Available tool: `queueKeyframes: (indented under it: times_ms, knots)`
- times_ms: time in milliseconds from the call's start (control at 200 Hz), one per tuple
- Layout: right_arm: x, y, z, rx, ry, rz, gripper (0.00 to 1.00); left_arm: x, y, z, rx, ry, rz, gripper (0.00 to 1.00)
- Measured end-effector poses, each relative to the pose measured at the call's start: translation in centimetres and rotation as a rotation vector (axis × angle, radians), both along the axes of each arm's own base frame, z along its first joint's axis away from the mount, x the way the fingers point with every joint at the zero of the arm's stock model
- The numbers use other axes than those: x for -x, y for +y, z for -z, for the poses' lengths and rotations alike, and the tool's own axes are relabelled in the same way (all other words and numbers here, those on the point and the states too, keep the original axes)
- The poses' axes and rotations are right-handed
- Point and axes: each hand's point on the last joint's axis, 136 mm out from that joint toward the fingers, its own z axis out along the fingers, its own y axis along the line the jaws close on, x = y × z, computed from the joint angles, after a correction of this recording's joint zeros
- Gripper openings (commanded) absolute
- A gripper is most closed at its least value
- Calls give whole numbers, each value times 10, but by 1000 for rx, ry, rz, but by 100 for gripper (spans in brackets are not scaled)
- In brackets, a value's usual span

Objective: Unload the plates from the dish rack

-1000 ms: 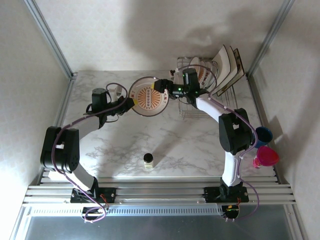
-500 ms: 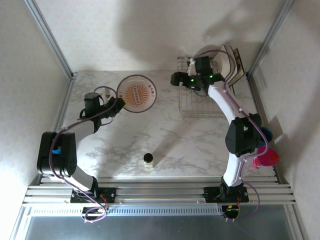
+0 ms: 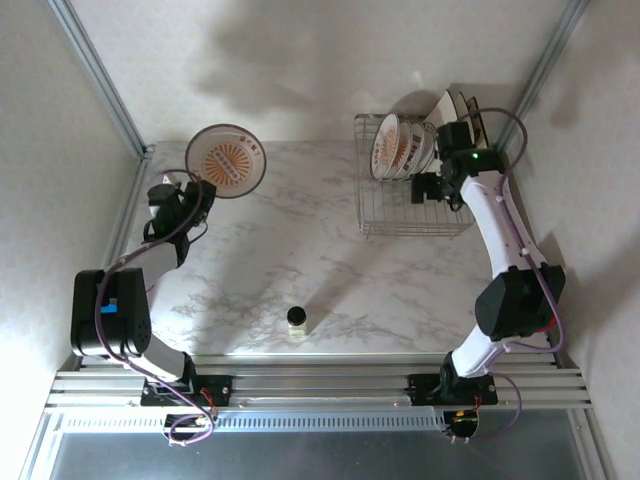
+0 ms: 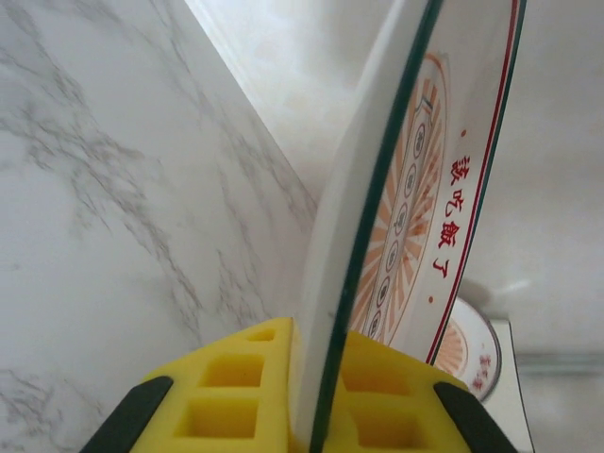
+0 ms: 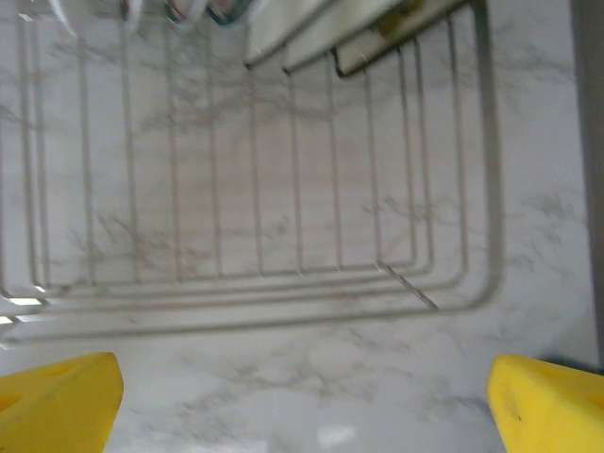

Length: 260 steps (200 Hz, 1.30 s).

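While one round plate (image 3: 225, 160) is gripped by its rim between the closed left fingers (image 4: 236, 396), not yet set on the counter (image 3: 300, 250), unloading is judged partly done. Several plates (image 3: 400, 148) are left in the dish rack (image 3: 410, 222) beneath the spread, empty right fingers (image 5: 57, 392).

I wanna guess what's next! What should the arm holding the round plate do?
Probably lower it onto the table and let go: the left gripper pinches the plate on edge, far from the dish rack.
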Motion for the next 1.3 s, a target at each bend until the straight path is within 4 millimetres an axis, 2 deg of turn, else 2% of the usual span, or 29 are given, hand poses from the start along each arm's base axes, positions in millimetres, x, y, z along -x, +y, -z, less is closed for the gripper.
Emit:
queueKeyframes:
  times_ms: [100,215,395,556,736,926,1302]
  knots:
    - [16,-13,2,6,17,19,99,-6,16,16,17,31,-66,0]
    - [28,-15,7,10,39,12,99,-9,32,32,21,68,-145,0]
    - [35,-15,18,13,73,4,99,-12,59,49,19,103,-272,0]
    - [36,-15,20,10,79,2,99,-24,76,61,43,104,-370,0]
    - [35,-11,23,-9,91,-6,99,-35,89,76,73,109,-449,0]
    - [25,-5,27,-42,105,5,99,-48,99,91,98,107,-504,0]
    - [31,-3,6,-50,142,43,99,-63,107,130,169,142,-570,0]
